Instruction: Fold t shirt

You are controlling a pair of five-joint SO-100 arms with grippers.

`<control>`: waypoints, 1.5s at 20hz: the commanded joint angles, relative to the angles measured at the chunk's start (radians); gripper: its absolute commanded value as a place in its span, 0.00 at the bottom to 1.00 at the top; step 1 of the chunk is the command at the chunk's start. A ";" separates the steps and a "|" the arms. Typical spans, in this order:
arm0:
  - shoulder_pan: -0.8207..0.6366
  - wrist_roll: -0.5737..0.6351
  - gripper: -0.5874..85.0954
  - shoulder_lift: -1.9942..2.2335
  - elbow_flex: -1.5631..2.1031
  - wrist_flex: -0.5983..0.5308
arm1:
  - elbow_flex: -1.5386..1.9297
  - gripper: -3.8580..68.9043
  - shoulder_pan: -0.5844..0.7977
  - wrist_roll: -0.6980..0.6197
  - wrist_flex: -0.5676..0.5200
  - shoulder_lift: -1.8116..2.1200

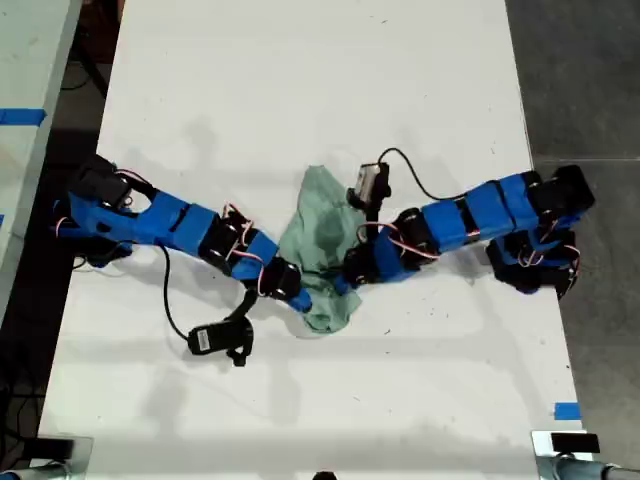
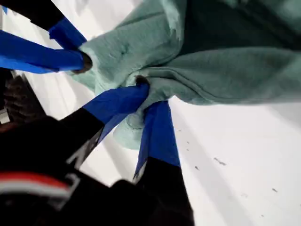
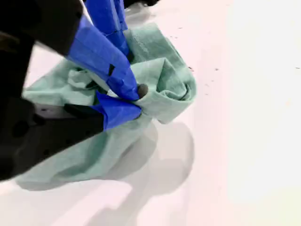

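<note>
Both jaws are clamped on bunched folds of the t shirt (image 1: 320,245) mid-table (image 1: 300,80); my first gripper (image 2: 149,98) and my second gripper (image 3: 134,100) sit close, so you risk collision or wadding it.

Both arms (image 1: 180,228) were built of bright blue segments joined by black motor blocks, with thin red and white wires looped at the joints. A black cable (image 1: 425,180) ran to a small grey camera (image 1: 369,183) on one arm. My first gripper (image 2: 145,101) and my second gripper (image 3: 134,101) had blue fingers on black bases.
</note>
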 commanded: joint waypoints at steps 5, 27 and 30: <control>-0.479 -0.012 0.00 0.703 0.666 -0.087 | -0.100 0.14 0.476 -0.327 0.046 0.158; -0.397 0.241 0.00 1.617 1.767 -0.420 | 1.606 0.08 0.287 -0.305 -0.021 1.885; -0.417 0.222 0.00 1.937 1.928 -0.325 | 1.697 0.08 0.275 -0.279 -0.029 1.885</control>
